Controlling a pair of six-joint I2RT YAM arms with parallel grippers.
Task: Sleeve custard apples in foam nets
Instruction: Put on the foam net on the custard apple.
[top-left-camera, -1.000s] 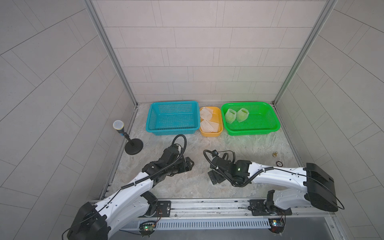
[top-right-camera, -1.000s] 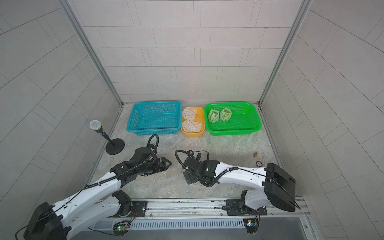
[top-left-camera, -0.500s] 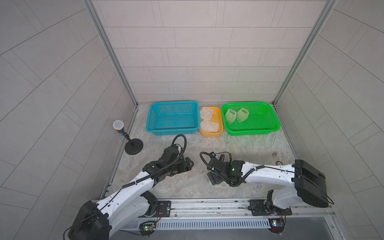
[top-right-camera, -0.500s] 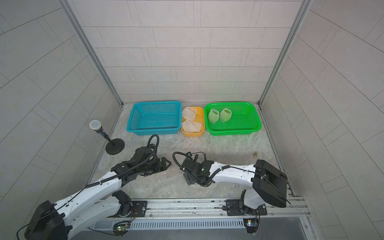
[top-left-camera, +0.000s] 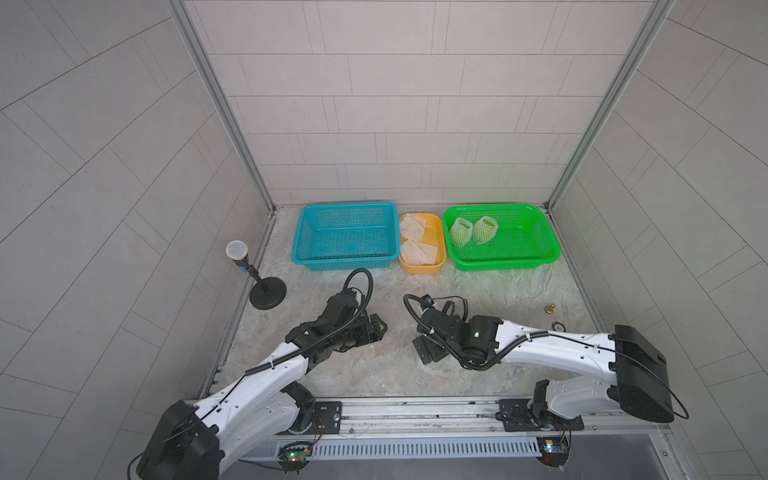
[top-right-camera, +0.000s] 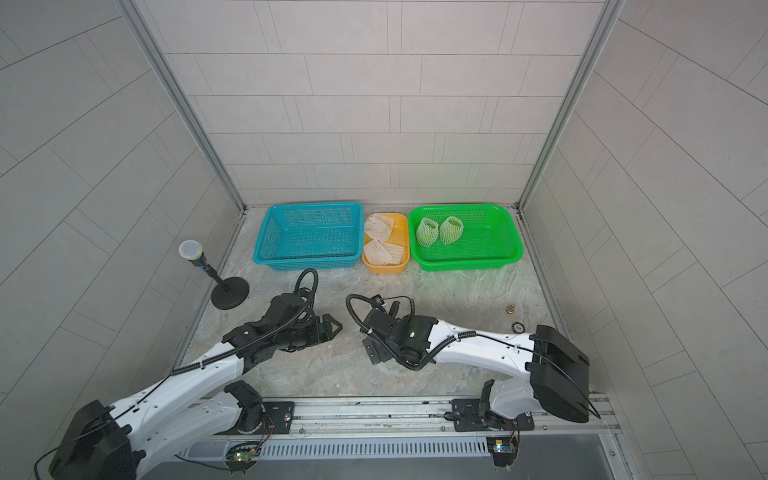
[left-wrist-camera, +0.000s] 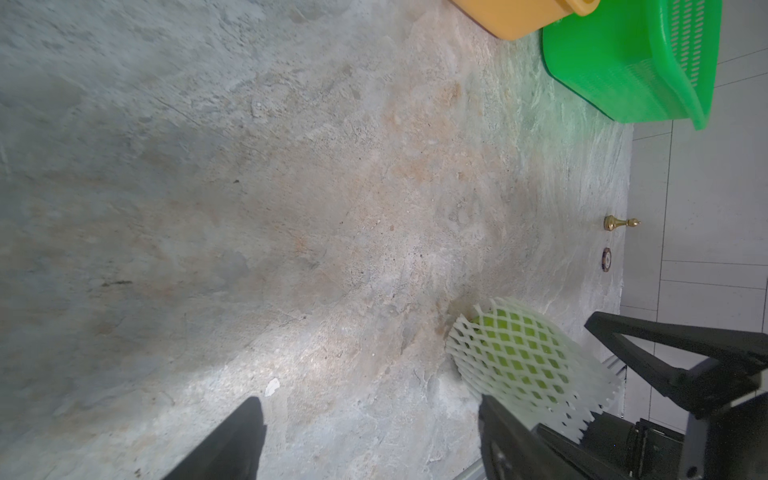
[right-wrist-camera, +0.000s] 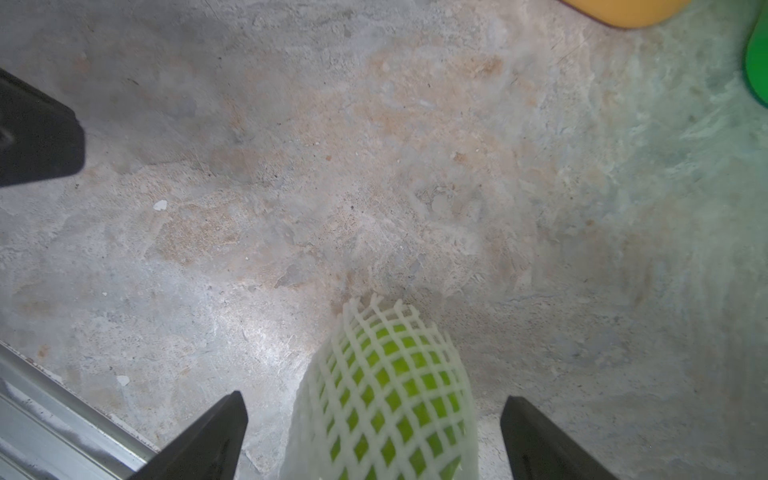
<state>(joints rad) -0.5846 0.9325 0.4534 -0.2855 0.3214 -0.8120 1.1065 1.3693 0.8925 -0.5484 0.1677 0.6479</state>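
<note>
Between the spread fingers of my right gripper (right-wrist-camera: 372, 397) lies a custard apple (right-wrist-camera: 395, 374), bright green and sleeved in a white foam net, on the stone floor. Floor shows on both sides of it. In both top views the right gripper (top-left-camera: 426, 351) hides this fruit. My left gripper (left-wrist-camera: 369, 400) is open and empty, and the sleeved apple (left-wrist-camera: 519, 353) lies just beyond one of its fingers. It faces the right gripper across a short gap (top-left-camera: 376, 332). Two more sleeved custard apples (top-left-camera: 461, 230) (top-left-camera: 485, 229) sit in the green basket (top-left-camera: 540, 253). Loose foam nets (top-left-camera: 417, 251) fill the orange tub (top-left-camera: 440, 262).
An empty blue basket (top-left-camera: 303, 249) stands left of the orange tub against the back wall. A microphone on a black stand (top-left-camera: 266, 291) is at the left wall. A small brass piece (top-left-camera: 550, 308) and a ring (top-left-camera: 558, 325) lie near the right wall. A metal rail (top-left-camera: 415, 409) borders the front.
The right arm's rear link swung left and came back, while its gripper stayed over the same spot. The left arm has held still.
</note>
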